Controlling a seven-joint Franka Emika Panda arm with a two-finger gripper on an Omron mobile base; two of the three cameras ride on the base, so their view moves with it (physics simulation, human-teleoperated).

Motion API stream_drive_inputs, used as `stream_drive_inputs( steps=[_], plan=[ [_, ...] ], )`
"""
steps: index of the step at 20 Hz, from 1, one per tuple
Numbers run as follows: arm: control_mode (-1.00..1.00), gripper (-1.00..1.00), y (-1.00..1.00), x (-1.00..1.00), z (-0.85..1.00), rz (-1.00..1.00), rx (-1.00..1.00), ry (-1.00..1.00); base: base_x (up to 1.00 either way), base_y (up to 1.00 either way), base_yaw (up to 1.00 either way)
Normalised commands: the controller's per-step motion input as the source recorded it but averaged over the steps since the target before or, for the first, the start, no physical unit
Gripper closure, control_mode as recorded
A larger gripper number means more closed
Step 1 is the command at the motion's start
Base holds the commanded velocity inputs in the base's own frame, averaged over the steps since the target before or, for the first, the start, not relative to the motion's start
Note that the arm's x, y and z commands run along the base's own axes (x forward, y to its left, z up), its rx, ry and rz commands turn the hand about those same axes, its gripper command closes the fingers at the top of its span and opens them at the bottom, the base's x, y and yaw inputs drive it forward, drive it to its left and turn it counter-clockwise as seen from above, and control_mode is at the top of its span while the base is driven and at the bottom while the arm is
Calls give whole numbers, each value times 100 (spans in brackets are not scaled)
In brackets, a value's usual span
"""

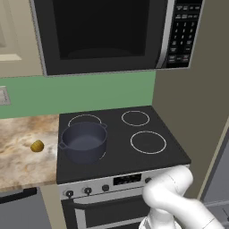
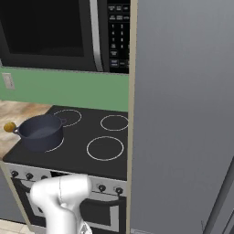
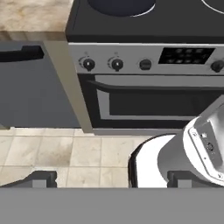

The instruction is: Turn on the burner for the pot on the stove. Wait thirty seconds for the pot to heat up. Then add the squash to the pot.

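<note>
1. The squash [image 1: 37,146] lies alone on the marbled counter [image 1: 18,156], left of the stove [image 1: 170,154] and well apart from the pot [image 1: 84,142]; from the right base view it peeks out at the far left edge, just behind the pot's handle.
2. The pot, lidless and empty, sits on the front-left burner [image 1: 103,156], whose white ring shows as a thin arc under its base; the pot's rear rim overlaps the back-left ring [image 1: 84,119].
3. Two more rings mark the right half of the black glass: a smaller one at the back [image 1: 135,118], a wider one in front [image 1: 148,142].
4. On the silver front panel, the hand view shows two knobs [image 3: 89,64] side by side at the left, a small round button beside them, a dark display [image 3: 187,55] and another knob at the right edge.
5. A black microwave [image 1: 112,33] hangs above the stove against the green wall.
6. The arm [image 1: 167,192] curls low in front of the oven door; the gripper [image 3: 111,179] points at the oven front and tiled floor, fingers [image 3: 41,178] spread fully apart, holding nothing.
</note>
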Motion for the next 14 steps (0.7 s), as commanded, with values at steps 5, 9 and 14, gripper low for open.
stream_drive_inputs(
  steps=[5, 9, 14],
  plan=[
    [-100, -100, 1, 0, -68, 2, 13, -4, 0, 0, 0],
    [-100, -100, 7, 0, -61, 5, 3, -2, 0, 0, 0],
    [-100, -100, 3, 0, -35, 6, 0, -17, 0, 0, 0]
  ],
)
